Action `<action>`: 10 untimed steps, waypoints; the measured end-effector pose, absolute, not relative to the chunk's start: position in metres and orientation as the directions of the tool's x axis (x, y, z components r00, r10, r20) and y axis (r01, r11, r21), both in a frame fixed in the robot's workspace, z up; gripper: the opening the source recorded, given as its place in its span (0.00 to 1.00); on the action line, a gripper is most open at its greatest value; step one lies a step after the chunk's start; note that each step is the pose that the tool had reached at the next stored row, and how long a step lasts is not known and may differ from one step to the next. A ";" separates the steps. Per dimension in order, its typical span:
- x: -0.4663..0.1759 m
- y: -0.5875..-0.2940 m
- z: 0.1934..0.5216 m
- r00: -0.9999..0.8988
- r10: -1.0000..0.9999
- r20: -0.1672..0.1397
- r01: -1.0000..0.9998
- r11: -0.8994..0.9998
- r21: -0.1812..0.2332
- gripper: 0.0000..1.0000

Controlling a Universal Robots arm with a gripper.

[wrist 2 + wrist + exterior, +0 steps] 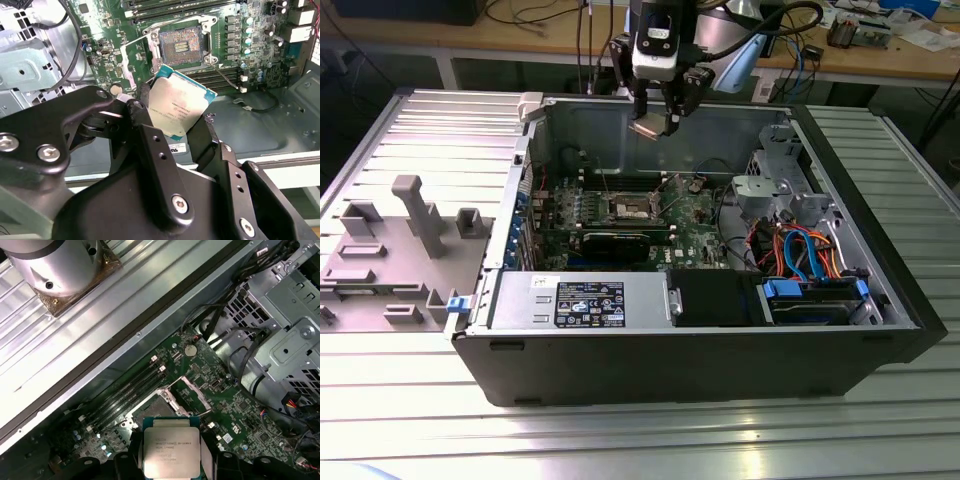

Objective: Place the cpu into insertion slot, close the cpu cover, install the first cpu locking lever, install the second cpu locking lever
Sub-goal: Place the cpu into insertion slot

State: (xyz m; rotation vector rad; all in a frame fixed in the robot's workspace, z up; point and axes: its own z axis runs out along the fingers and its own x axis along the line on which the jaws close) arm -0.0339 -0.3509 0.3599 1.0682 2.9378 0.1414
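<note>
Exterior view is showing the gripper (655,124) hanging above the open computer case (880,300), clamping the cpu (649,128) by its edges. In both wrist views the chip is sitting between the fingers (144,107), metal top showing, while the uncovered insertion slot (182,42) is lying on the motherboard (95,30) below the gripper, well apart.

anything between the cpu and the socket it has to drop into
Nothing visible does. The gripper holds the cpu in the air above the case, and the socket below lies bare, with the cpu cover swung open beside it.
</note>
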 end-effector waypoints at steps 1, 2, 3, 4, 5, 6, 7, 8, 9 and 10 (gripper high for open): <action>-0.034 -0.351 0.360 -0.767 0.642 0.019 0.640 0.763 0.089 0.54; -0.034 -0.351 0.360 -0.767 0.642 0.019 0.641 0.763 0.089 0.54; -0.034 -0.351 0.360 -0.767 0.642 0.019 0.641 0.763 0.089 0.54; -0.034 -0.351 0.360 -0.767 0.642 0.019 0.641 0.763 0.089 0.54; -0.034 -0.351 0.360 -0.767 0.642 0.019 0.641 0.763 0.089 0.54; -0.034 -0.351 0.360 -0.767 0.642 0.019 0.641 0.763 0.089 0.54; -0.034 -0.351 0.360 -0.767 0.642 0.019 0.641 0.763 0.089 0.54; -0.034 -0.351 0.360 -0.765 0.643 0.019 0.642 0.761 0.089 0.54; -0.034 -0.351 0.360 -0.758 0.652 0.019 0.650 0.754 0.089 0.54; -0.034 -0.351 0.360 -0.754 0.657 0.019 0.655 0.750 0.089 0.54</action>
